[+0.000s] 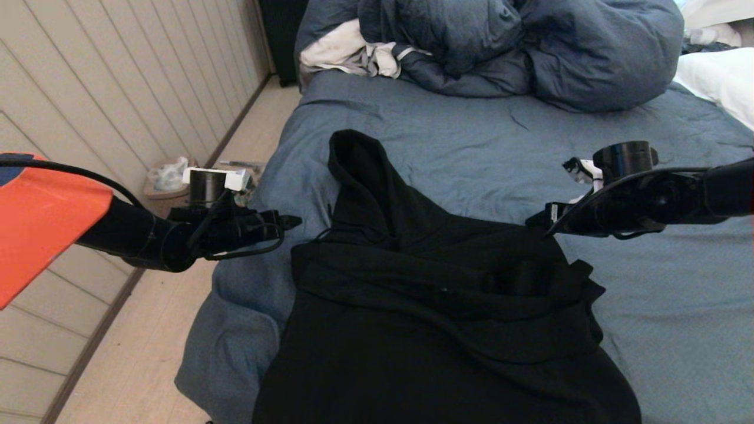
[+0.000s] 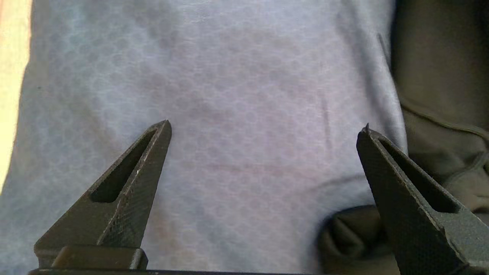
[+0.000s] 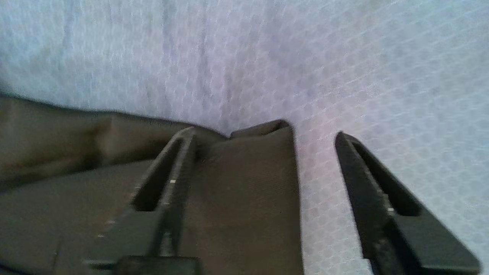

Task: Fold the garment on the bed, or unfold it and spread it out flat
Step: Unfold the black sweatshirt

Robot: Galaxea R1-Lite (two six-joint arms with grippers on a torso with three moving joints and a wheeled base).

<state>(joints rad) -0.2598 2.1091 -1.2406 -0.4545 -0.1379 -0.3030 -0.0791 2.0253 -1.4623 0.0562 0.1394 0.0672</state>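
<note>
The black hooded garment (image 1: 424,306) lies on the bed (image 1: 471,147), hood pointing to the far side and a sleeve folded across the chest. My left gripper (image 1: 291,222) hovers beside the garment's left shoulder. In its wrist view the left gripper (image 2: 266,127) is wide open over bare sheet (image 2: 229,76), with the garment (image 2: 439,76) off to one side. My right gripper (image 1: 539,221) is at the garment's right shoulder. There the right gripper (image 3: 264,133) is open. A flat strip of the garment (image 3: 244,191) lies between the fingers against one finger, with a gap to the other.
A puffy dark blue duvet (image 1: 530,47) and a white-grey cloth (image 1: 347,53) are heaped at the far end of the bed. A white pillow (image 1: 718,82) lies far right. The bed's left edge drops to the wooden floor (image 1: 147,353) beside a panelled wall.
</note>
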